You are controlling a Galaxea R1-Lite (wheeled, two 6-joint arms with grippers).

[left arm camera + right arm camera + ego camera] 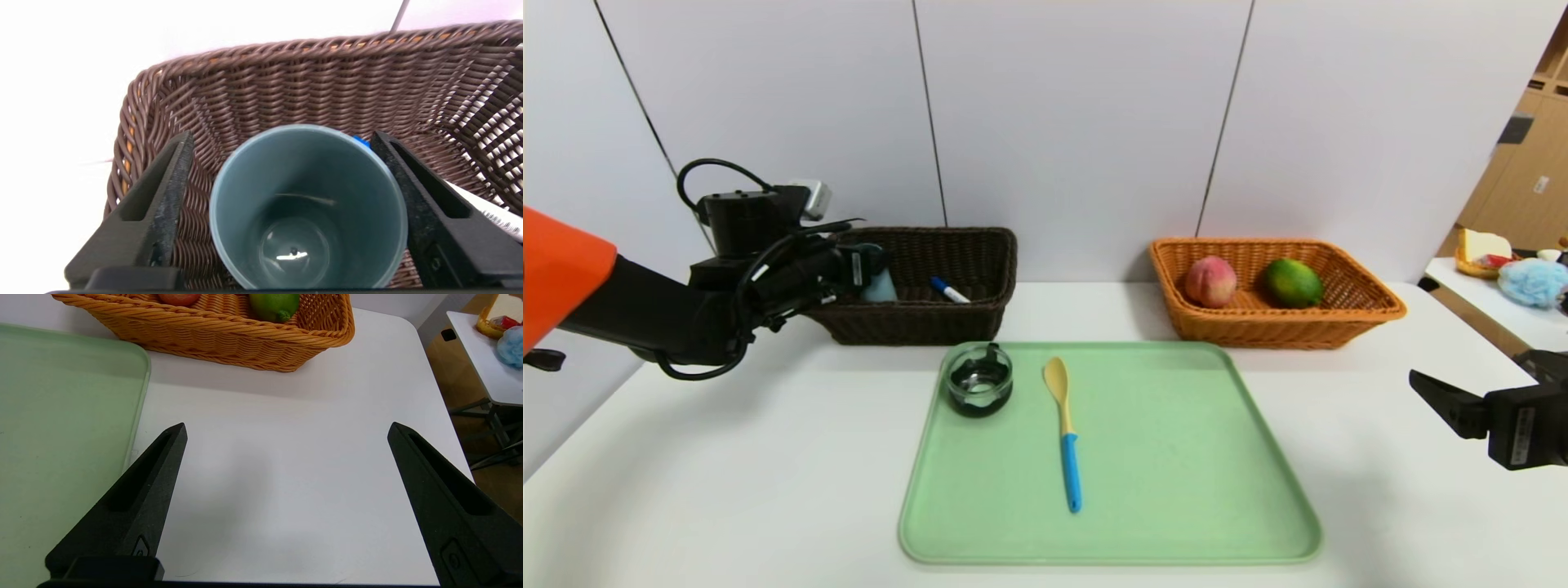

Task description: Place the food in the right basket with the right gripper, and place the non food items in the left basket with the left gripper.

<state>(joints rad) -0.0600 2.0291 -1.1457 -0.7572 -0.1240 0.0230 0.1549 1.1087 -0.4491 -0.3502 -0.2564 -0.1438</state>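
Observation:
My left gripper (874, 268) reaches into the left end of the dark brown basket (984, 245). In the left wrist view its fingers (171, 192) stand wide open around the blue-grey cup (306, 212); one finger is clear of the cup, the other is at its rim. The cup (880, 287) stands in the basket (286, 73) beside the white marker (950, 290). The glass jar (979, 380) and the spoon (1065, 429) lie on the green tray (1176, 457). The peach (1210, 281) and lime (1292, 282) sit in the orange basket (1372, 309). My right gripper (1425, 390) is open and empty at the table's right edge.
A grey panel wall stands right behind both baskets. A second white table (1503, 314) with a fluffy blue thing (1534, 282) stands off to the right. In the right wrist view, bare white tabletop (286, 490) lies between the tray (61, 428) and the table's right edge.

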